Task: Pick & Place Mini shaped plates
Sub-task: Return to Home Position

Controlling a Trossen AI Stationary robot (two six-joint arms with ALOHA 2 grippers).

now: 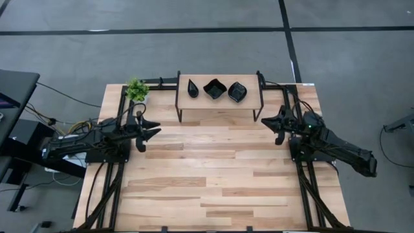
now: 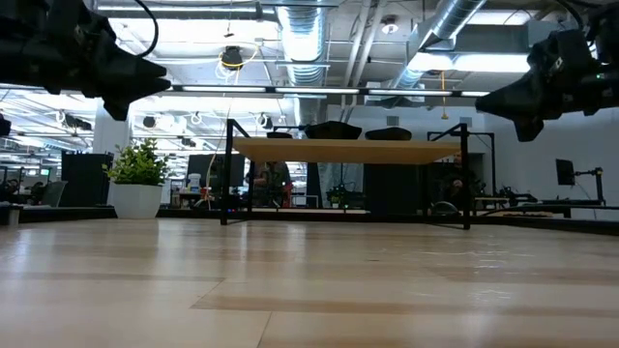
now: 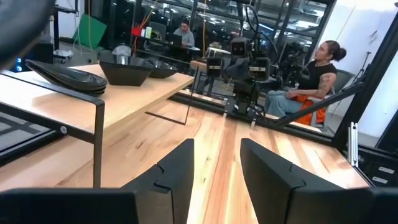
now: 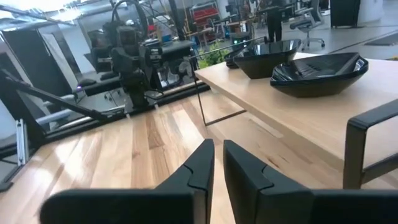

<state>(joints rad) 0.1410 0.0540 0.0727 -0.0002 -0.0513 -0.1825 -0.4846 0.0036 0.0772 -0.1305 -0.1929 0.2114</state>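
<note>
Three shapes of glossy black mini plates sit in a row on a low wooden shelf (image 1: 220, 105) at the table's far edge: a stack of slim teardrops (image 1: 193, 87), a wavy-edged square (image 1: 214, 88) and another squarish dish (image 1: 237, 92). In the left wrist view the teardrop (image 3: 65, 76) stack is nearest. In the right wrist view the squarish dish (image 4: 320, 71) is nearest. My left gripper (image 1: 152, 131) hovers open above the table, left of the shelf. My right gripper (image 1: 268, 121) hovers right of the shelf, its fingers (image 4: 202, 167) shut to a sliver. Neither touches anything.
A small green plant (image 1: 136, 89) in a white pot stands at the far left corner beside the shelf. The shelf stands on thin black metal legs (image 2: 228, 174). Bare wooden tabletop (image 1: 213, 175) stretches between and in front of the arms. People sit at desks beyond the table (image 3: 314, 74).
</note>
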